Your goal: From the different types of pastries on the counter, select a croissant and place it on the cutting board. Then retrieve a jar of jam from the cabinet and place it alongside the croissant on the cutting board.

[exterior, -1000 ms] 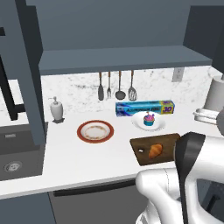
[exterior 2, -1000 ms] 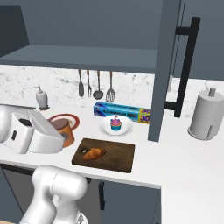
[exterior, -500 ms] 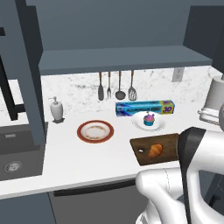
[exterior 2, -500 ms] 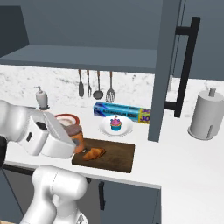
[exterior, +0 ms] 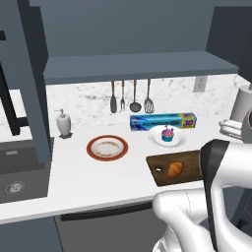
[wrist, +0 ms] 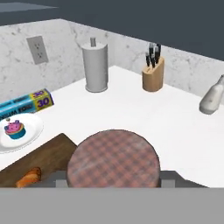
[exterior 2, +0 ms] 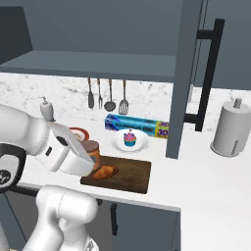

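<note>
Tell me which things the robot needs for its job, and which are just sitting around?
Needed: croissant, cutting board, jar of jam held in the gripper.
Sitting around: cupcake, red-rimmed plate, soap dispenser, foil box, paper towel roll.

Looking forward and down from behind the arm on its left, taking in the counter (exterior: 74, 182), the red-rimmed plate (exterior: 107, 147) and the cutting board (exterior: 170, 165) at mid distance. Looking from behind on the right, facing the same board (exterior 2: 132, 174), cupcake (exterior 2: 130, 138) and foil box (exterior 2: 137, 125), sharing that middle stretch of counter. Riding on the hand, sitting very near the jar lid (wrist: 113, 159), facing right along the counter toward the paper towel roll (wrist: 95, 65) and knife block (wrist: 153, 74).
</note>
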